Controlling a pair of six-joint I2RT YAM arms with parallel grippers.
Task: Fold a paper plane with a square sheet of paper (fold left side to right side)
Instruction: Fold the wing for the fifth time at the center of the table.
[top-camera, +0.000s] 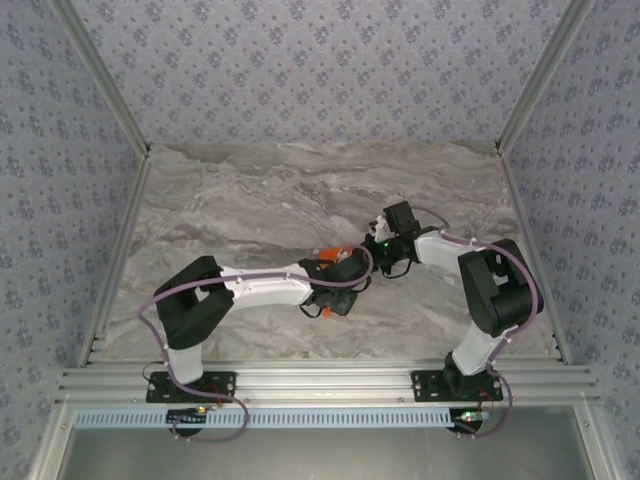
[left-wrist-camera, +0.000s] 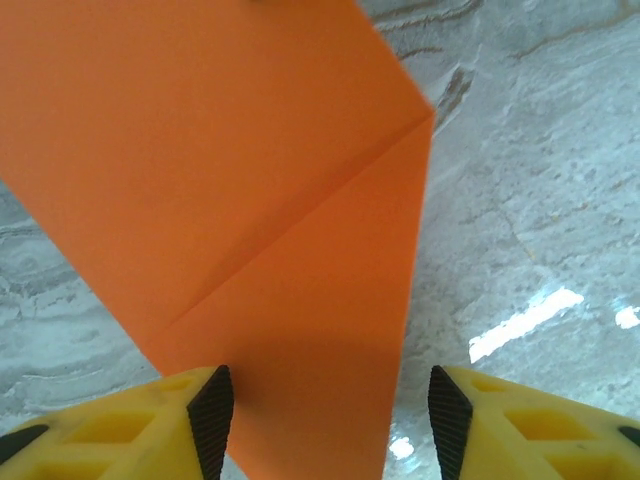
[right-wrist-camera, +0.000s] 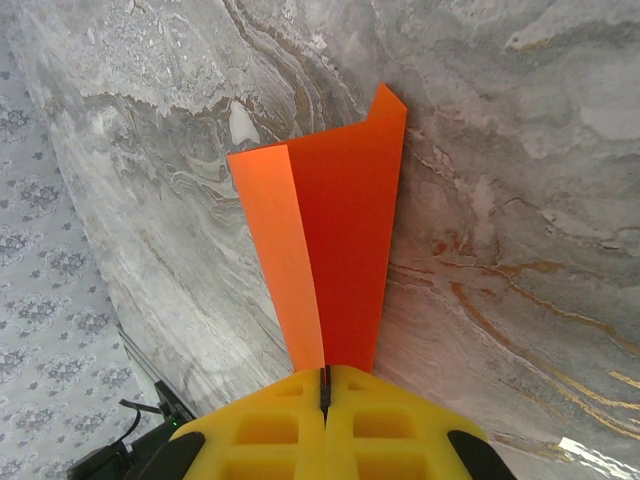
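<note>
Running to 12 o'clock from the clamping right claw (right-wrist-camera: 325, 388), thin orange-red creased paper (right-wrist-camera: 335, 250) passes between parted fingers (left-wrist-camera: 210, 415) of the left claw (left-wrist-camera: 325, 420).

It was a robot test booth: a marble-look table (top-camera: 250, 190) enclosed by wallpapered panels (top-camera: 320, 70) and aluminium rails (top-camera: 330, 380).

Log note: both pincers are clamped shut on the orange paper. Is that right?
Only the right pincer is clamped shut on the orange paper. The left pincer is open, its jaws standing either side of the sheet, as the left wrist view shows.
</note>
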